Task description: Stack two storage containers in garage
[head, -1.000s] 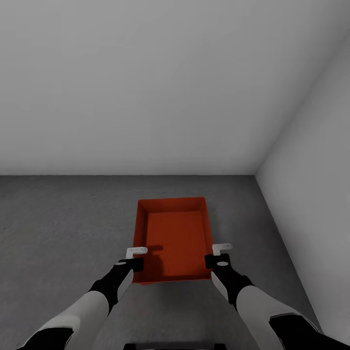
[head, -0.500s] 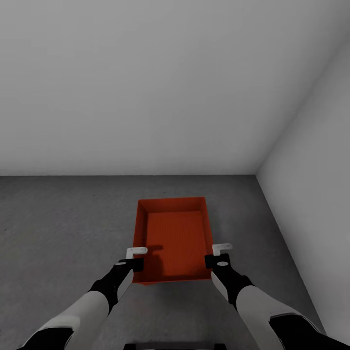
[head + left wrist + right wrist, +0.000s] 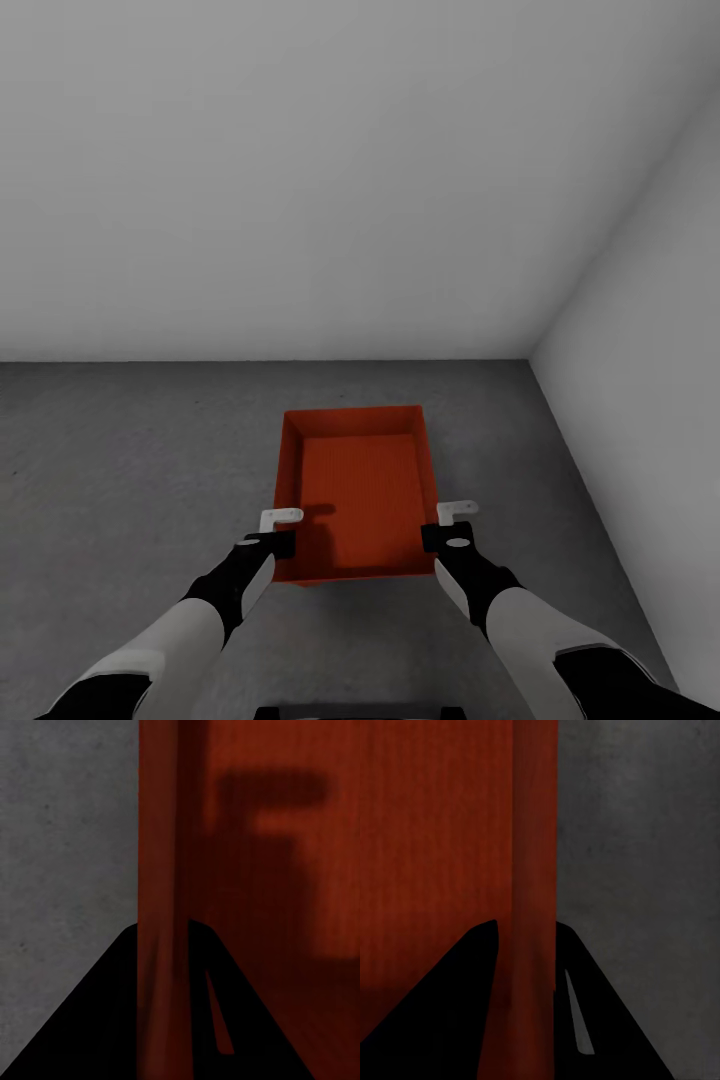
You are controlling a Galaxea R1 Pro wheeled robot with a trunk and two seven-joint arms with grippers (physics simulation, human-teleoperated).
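Container [image 3: 355,490] at 12 o'clock felt stiff, light; my left gripper [image 3: 272,535] and right gripper [image 3: 447,528] pinched its side walls near the corners.

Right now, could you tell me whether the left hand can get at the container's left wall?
Yes, apparently: the left hand already straddles the left wall of the storage container, with nothing between.

The container [image 3: 358,490] looks matt, finely ribbed plastic; the floor [image 3: 130,470] is rough, mottled matt concrete.
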